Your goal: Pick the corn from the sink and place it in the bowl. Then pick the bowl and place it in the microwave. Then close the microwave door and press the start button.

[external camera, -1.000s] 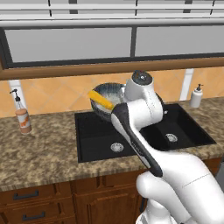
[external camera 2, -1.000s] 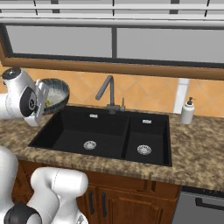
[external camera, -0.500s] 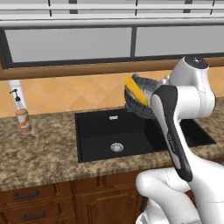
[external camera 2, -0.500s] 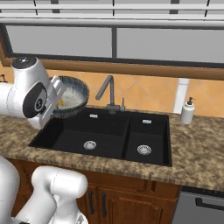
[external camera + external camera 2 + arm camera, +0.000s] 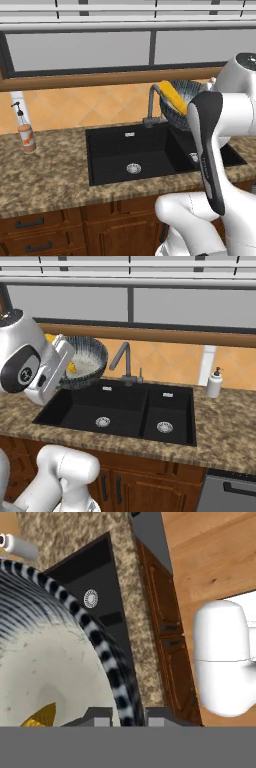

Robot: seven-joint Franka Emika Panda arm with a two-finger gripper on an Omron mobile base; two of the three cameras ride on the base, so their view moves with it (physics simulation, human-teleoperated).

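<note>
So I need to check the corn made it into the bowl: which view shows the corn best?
The left base view: the corn lies as a full yellow cob across the tilted bowl. The right base view shows slivers of yellow beside the hand. The hand view catches one corner inside the bowl.

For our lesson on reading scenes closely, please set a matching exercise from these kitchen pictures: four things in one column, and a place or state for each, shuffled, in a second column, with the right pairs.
Things:
1. bowl
2. corn
3. sink
4. soap bottle

Places or states:
A. stands on the counter, right of the sink in the right base view
B. lies inside the bowl
C. set into the counter, two drains
D. held tilted in the air above the sink, its rim in the hand

Pairs: 1-D, 2-B, 3-C, 4-A
</note>
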